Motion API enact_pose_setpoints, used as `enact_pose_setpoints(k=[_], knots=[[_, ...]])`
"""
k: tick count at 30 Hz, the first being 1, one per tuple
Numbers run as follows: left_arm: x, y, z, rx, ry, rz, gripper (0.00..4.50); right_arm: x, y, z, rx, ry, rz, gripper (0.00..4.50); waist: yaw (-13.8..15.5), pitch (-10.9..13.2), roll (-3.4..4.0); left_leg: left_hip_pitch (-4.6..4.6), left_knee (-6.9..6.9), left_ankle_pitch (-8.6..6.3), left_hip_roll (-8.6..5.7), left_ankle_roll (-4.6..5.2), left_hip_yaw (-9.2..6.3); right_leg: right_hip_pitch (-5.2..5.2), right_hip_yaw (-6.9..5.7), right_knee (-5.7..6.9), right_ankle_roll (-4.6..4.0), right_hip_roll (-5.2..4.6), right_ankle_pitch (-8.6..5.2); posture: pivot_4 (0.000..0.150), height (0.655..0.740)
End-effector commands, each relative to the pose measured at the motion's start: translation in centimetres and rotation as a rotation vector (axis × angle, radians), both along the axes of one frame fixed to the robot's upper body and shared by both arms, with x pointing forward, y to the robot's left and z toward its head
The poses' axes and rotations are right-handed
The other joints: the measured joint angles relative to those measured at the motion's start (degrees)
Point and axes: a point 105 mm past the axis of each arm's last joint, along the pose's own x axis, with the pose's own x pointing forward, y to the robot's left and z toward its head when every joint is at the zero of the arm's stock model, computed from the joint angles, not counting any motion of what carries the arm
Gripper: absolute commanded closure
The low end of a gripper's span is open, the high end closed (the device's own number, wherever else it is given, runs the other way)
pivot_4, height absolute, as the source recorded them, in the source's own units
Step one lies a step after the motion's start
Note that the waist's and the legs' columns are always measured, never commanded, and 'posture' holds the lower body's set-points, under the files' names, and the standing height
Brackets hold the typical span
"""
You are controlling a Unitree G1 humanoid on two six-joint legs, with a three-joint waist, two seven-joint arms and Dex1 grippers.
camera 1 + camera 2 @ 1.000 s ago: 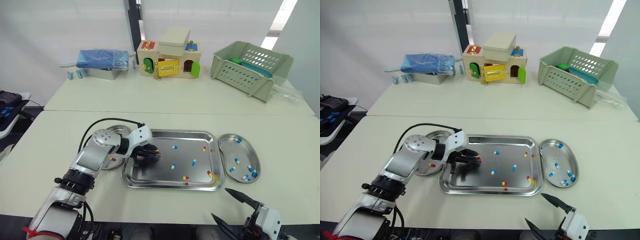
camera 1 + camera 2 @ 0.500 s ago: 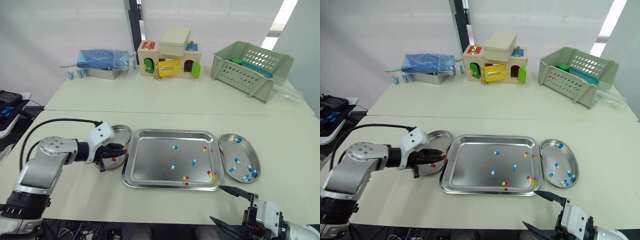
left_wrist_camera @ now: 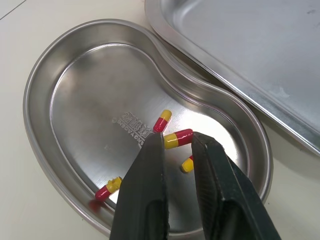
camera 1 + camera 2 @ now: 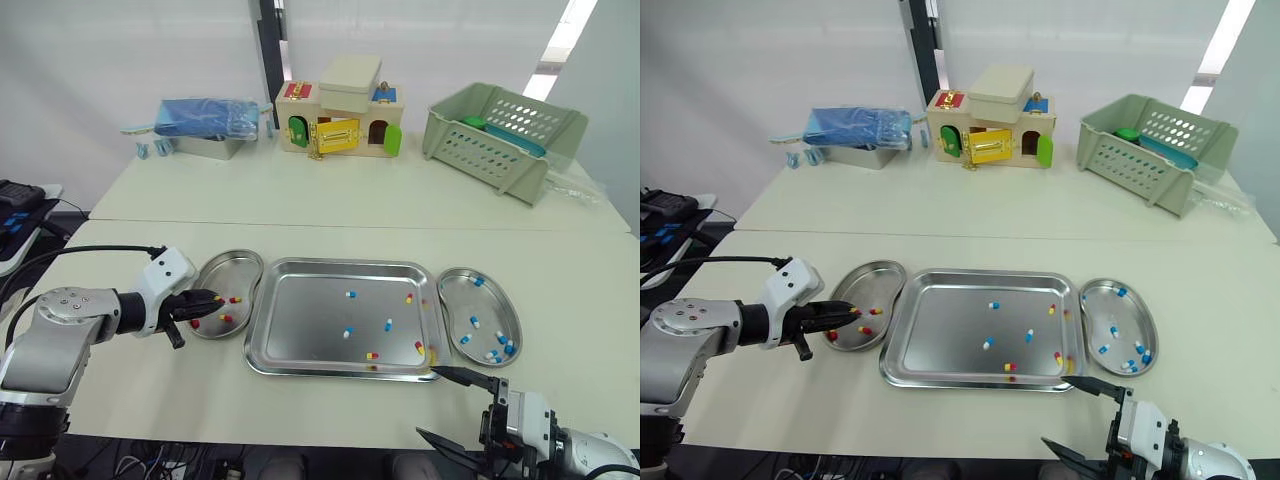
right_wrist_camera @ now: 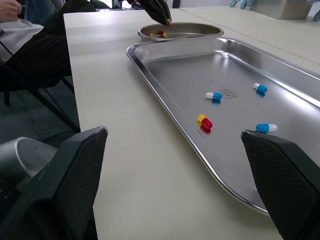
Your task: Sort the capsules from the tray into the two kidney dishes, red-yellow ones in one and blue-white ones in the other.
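The steel tray (image 4: 300,325) lies mid-table with a few blue-white capsules (image 4: 347,332) and red-yellow capsules (image 4: 372,355) scattered in it. On its left, the left kidney dish (image 4: 232,268) holds three loose red-yellow capsules (image 3: 162,120). My left gripper (image 4: 212,299) hangs low over this dish, shut on a red-yellow capsule (image 3: 177,138) pinched between its fingertips. The right kidney dish (image 4: 487,300) holds several blue-white capsules (image 4: 492,354). My right gripper (image 4: 450,408) stands open at the table's front edge, near the tray's front right corner, with nothing between its fingers.
At the back of the table stand a wooden toy house (image 4: 340,120), a green plastic basket (image 4: 500,135) and a blue bag on a metal tin (image 4: 205,122). A seated person's dark clothing (image 5: 50,45) is beside the table on my left.
My left gripper left the tray's left end and moved left over the left kidney dish with a capsule. My right gripper edged forward towards the tray's front corner.
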Motion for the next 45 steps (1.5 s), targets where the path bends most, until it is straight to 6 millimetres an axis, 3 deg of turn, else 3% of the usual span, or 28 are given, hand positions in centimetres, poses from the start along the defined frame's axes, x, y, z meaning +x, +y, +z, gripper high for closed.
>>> enact_pose_setpoints(k=[1, 9, 10, 16, 21, 25, 29, 37, 45], knots=[[0.3, -0.2, 0.9, 0.007, -0.029, -0.017, 2.83, 0.1, -0.1, 0.7, 0.018, -0.021, -0.006, 0.00, -0.02, 0.00, 0.00, 0.00, 0.00, 0.00, 0.00, 0.00, 0.00, 0.00, -0.01, 0.00, 0.00, 0.00, 0.00, 0.150, 0.7400], [0.4, -0.5, 0.8, -0.003, -0.011, -0.039, 0.13, 0.0, -0.5, 0.9, 0.016, -0.004, -0.037, 0.00, -0.04, 0.00, 0.00, 0.00, 0.00, 0.00, 0.00, 0.00, 0.01, -0.01, 0.00, 0.00, 0.00, 0.00, 0.00, 0.150, 0.7400], [0.5, -0.6, 0.9, -0.006, -0.013, -0.040, 0.04, 0.0, -0.5, 1.0, 0.015, 0.000, -0.039, 0.00, -0.03, 0.00, 0.00, 0.00, 0.00, 0.00, 0.00, 0.00, 0.00, -0.01, 0.00, 0.00, 0.00, 0.00, 0.00, 0.150, 0.7400], [-0.1, 0.4, 3.2, -0.112, -0.067, -0.020, 0.04, 0.9, -1.6, 2.8, 0.017, 0.069, -0.087, 0.00, -0.15, 0.00, 0.00, 0.00, 0.00, 0.00, 0.00, 0.00, 0.00, -0.01, 0.01, 0.01, 0.00, 0.00, 0.00, 0.150, 0.7400], [-1.7, 4.1, 4.5, -0.126, -0.092, 0.084, 0.04, 1.0, -3.5, 4.8, -0.016, 0.171, -0.141, 0.00, -0.41, 0.01, 0.00, -0.01, -0.02, 0.00, 0.02, 0.01, 0.00, -0.02, 0.01, 0.01, 0.00, 0.01, 0.00, 0.150, 0.7400], [-4.6, 9.5, 4.5, -0.064, -0.061, 0.249, 0.04, 1.5, -7.4, 6.9, -0.075, 0.218, -0.278, 0.00, -0.50, 0.02, -0.03, 0.00, -0.05, -0.01, 0.02, 0.01, 0.08, -0.02, 0.06, -0.02, 0.00, -0.01, 0.00, 0.150, 0.7400], [-6.4, 12.5, 4.0, -0.031, -0.044, 0.341, 0.04, 1.8, -11.0, 6.7, -0.151, 0.334, -0.379, 0.00, -0.21, -0.02, -0.12, 0.02, -0.09, -0.01, 0.03, 0.02, 0.10, -0.02, 0.04, -0.03, -0.01, -0.01, 0.00, 0.150, 0.7400], [-6.7, 13.6, 3.1, -0.018, -0.049, 0.366, 0.04, 3.7, -17.2, 6.3, -0.189, 0.336, -0.551, 0.00, 0.05, -0.07, -0.30, 0.00, -0.14, -0.01, 0.01, 0.02, 0.15, -0.03, 0.05, -0.09, 0.00, -0.06, 0.00, 0.150, 0.7400], [-7.1, 13.5, 2.3, -0.022, -0.031, 0.362, 0.04, 3.7, -18.4, 6.0, -0.213, 0.307, -0.529, 0.00, -0.16, -0.05, -0.27, 0.01, -0.19, -0.01, 0.03, 0.02, 0.21, -0.06, 0.08, -0.08, 0.00, -0.06, 0.00, 0.150, 0.7400]])
